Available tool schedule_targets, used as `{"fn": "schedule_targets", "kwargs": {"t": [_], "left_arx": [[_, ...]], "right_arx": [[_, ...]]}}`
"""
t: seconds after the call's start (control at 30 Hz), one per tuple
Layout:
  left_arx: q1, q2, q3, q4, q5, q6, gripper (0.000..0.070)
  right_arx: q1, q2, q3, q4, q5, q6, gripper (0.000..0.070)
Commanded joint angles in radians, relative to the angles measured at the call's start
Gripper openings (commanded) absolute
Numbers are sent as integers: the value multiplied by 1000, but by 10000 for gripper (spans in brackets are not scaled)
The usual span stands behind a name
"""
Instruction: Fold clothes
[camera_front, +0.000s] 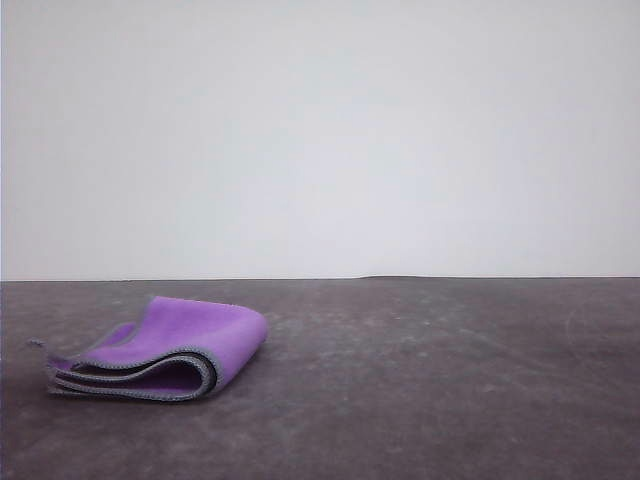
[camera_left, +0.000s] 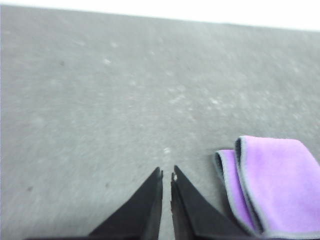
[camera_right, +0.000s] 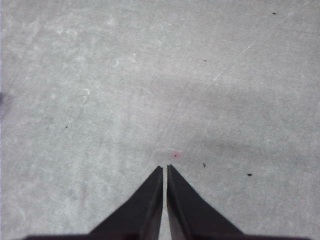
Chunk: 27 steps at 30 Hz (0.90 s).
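- The table (camera_front: 420, 380) is the second largest thing in the front view: a dark grey, scuffed surface that runs the full width, with pale scratches and mottled marks across it. Behind its far edge stands a plain white wall (camera_front: 320, 130).
- The cloth (camera_front: 165, 352) lies on the table's left part in the front view, toward the near side. It is folded over on itself into a small bundle: the bright purple face shows on top and rounds over at the right-hand fold, while the stacked layers open toward the camera, each outlined in stitched grey edging with a dark grey face glimpsed between them. A small corner sticks out at the bundle's left end.
- In the left wrist view the same cloth (camera_left: 280, 187) shows as two purple layers, one lying over the other, with grey stitched borders along their edges. It rests flat on the table and sits just beside the left gripper, apart from it.
- The left gripper (camera_left: 166, 175) points at bare table; its two black fingers (camera_left: 145, 210) are drawn almost together, with only a thin slit between the tips, and they grip nothing.
- The right gripper (camera_right: 164, 170) likewise hangs over bare grey table, its black fingers (camera_right: 142, 207) nearly closed with a narrow gap and nothing between them.
- A tiny pinkish speck (camera_right: 175, 155) marks the table just ahead of the right gripper's tips, among a few small dark flecks.
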Motion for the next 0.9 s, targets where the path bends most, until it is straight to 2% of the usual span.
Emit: {"fn": "schedule_targets", "kwargs": {"t": [0.0,0.1,0.23,0.37,0.87], "left_arx": [[-1,-62,-25,-2,-39,-31,17],[-2,-145,-47,-69,-127,-43,17],[-1,-212,-50,-149,-188,-38,17],[-1,-272,-67,-202,-194,-38,17],[-2,-315,-94,-193,-197,-38,17]], "right_arx": [[1,7,9,10,0,11,6],[1,7,9,10,0,11,6],[1,7,9,10,0,11,6],[1,7,9,10,0,11,6],[1,7,9,10,0,11,6]]}}
